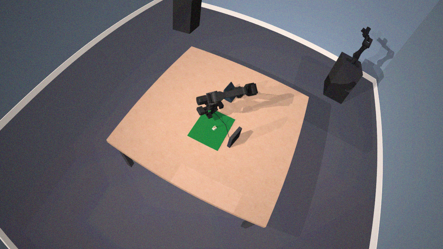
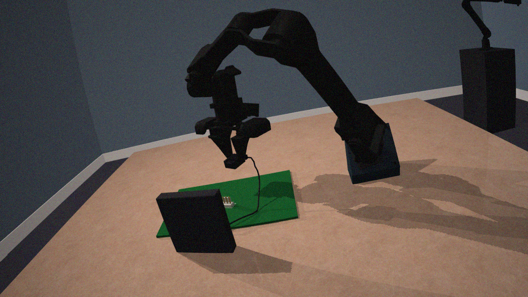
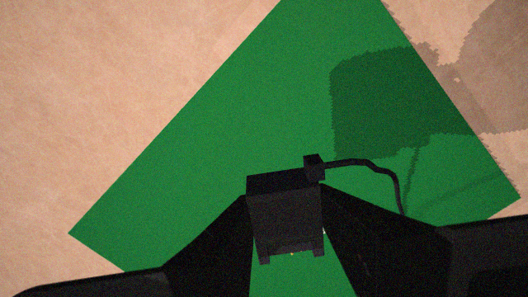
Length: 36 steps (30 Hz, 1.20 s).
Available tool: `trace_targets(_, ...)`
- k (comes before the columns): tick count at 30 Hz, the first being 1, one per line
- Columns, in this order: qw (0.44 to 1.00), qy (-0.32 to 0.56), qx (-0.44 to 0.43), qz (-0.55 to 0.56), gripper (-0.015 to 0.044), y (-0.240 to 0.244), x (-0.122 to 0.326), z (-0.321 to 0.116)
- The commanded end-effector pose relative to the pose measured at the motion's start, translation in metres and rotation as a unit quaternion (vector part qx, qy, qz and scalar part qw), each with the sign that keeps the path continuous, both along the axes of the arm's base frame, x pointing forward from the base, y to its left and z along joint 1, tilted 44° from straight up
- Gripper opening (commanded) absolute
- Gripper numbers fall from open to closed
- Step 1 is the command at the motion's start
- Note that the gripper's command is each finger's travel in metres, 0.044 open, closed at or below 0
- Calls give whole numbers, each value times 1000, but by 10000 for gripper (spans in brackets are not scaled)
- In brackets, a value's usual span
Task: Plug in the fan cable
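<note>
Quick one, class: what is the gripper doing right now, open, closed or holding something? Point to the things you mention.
Gripper [image 1: 209, 113] [image 2: 235, 158] [image 3: 282, 198]: closed on the fan cable's plug [image 2: 233, 162] [image 3: 284, 219], held above the board [image 1: 206, 133] [image 2: 274, 206] [image 3: 231, 124].

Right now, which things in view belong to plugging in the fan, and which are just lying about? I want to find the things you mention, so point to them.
Part of the job:
- plug [image 2: 234, 161] [image 3: 285, 219], between the fingers [image 2: 236, 156]
- cable [image 2: 259, 184] [image 3: 355, 162]
- four-pin header [image 1: 214, 127] [image 2: 228, 203]
- green board [image 1: 204, 133] [image 2: 273, 210] [image 3: 247, 124]
- fan [image 1: 234, 137] [image 2: 195, 223]

Not part of it:
- second arm [image 1: 359, 54] [image 2: 477, 20]
- its dark pedestal [image 1: 342, 77] [image 2: 487, 88]
- dark block at the top view's upper edge [image 1: 182, 17]
</note>
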<state>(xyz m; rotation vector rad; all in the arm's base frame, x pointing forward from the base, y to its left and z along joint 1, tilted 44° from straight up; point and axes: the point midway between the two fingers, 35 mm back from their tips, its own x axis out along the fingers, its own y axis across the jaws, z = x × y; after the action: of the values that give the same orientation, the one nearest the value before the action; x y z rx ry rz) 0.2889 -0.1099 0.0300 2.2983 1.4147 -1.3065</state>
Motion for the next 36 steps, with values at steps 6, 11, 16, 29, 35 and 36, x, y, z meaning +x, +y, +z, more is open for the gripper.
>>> trace_targets(6, 986, -103, -28, 126, 0, -1, -2, 0)
trace_targets(11, 968, -157, -41, 190, 0, 0, -3, 0)
trace_targets(16, 943, -210, -52, 253, 0, 0, -4, 1)
trace_targets(29, 859, -326, -75, 388, 0, 1, -6, 1)
trace_targets(35, 859, -326, -75, 388, 0, 1, -6, 1)
trace_targets(36, 858, -326, -75, 389, 0, 1, -6, 1)
